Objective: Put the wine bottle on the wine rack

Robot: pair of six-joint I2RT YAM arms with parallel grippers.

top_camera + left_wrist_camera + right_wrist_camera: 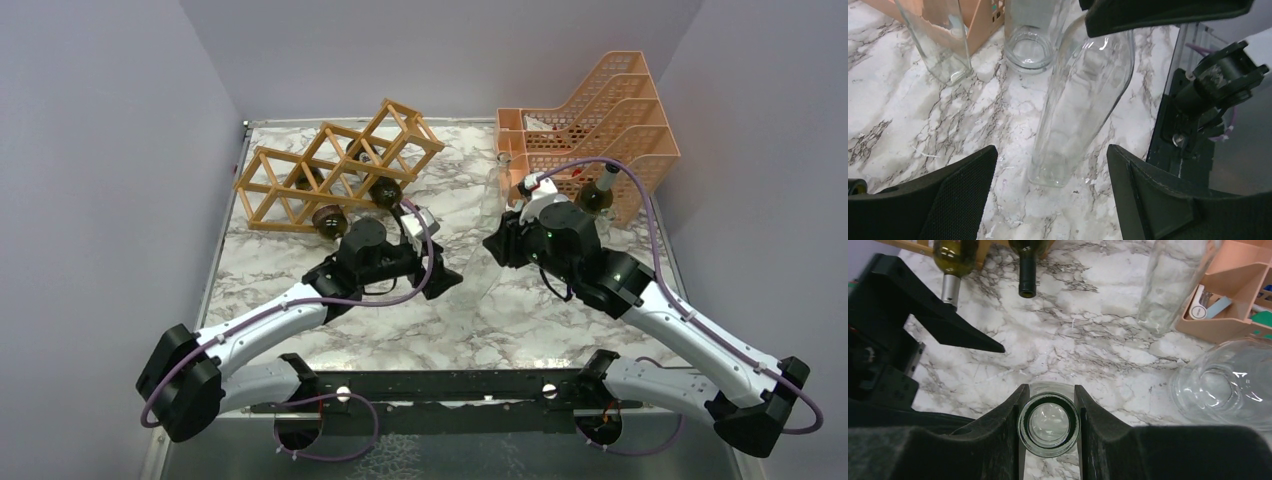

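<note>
Right fingers: we see them pressed against both sides of the mouth of the clear glass wine bottle — the right gripper has it clamped from above.
Wine bottle: it is held tilted below those fingers, its base off the marble table, and it is not in the rack.
Left fingers: they are spread wide and hold nothing; the left gripper faces the bottle's lower body, which sits just ahead of the tips and touches neither.
Past the left fingers: beyond the bottle we see a square glass vase and a round glass jar.
Past the right fingers: two dark bottles lie with their necks pointing towards the gripper.
Wine rack: it is well apart from the held bottle — on the far side of the left gripper.
Peach mesh organiser: it is behind the right gripper.
</note>
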